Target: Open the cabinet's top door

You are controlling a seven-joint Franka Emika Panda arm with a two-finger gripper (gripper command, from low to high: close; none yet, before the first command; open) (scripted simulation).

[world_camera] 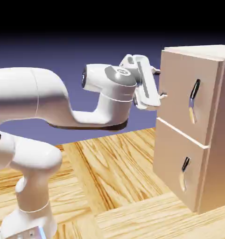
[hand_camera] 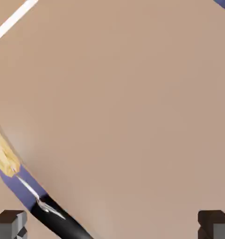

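The beige-pink cabinet (world_camera: 217,140) stands at the right of the exterior view. Its top door (world_camera: 177,100) is flush and carries a slim dark curved handle (world_camera: 194,91). My gripper (world_camera: 160,84) is open and points at the door's face near its left edge, left of the handle, holding nothing. The hand view is filled by the door panel (hand_camera: 128,116). The dark handle (hand_camera: 58,220) runs slantwise at lower left, just inside the left fingertip (hand_camera: 9,225). My gripper (hand_camera: 112,226) there stands open, with only bare panel in the middle of the gap.
The lower panel (world_camera: 172,161) with its own dark handle (world_camera: 185,164) sits under the top door. A pale seam (hand_camera: 11,21) crosses the hand view's upper left. The wooden tabletop (world_camera: 119,186) lies below the arm.
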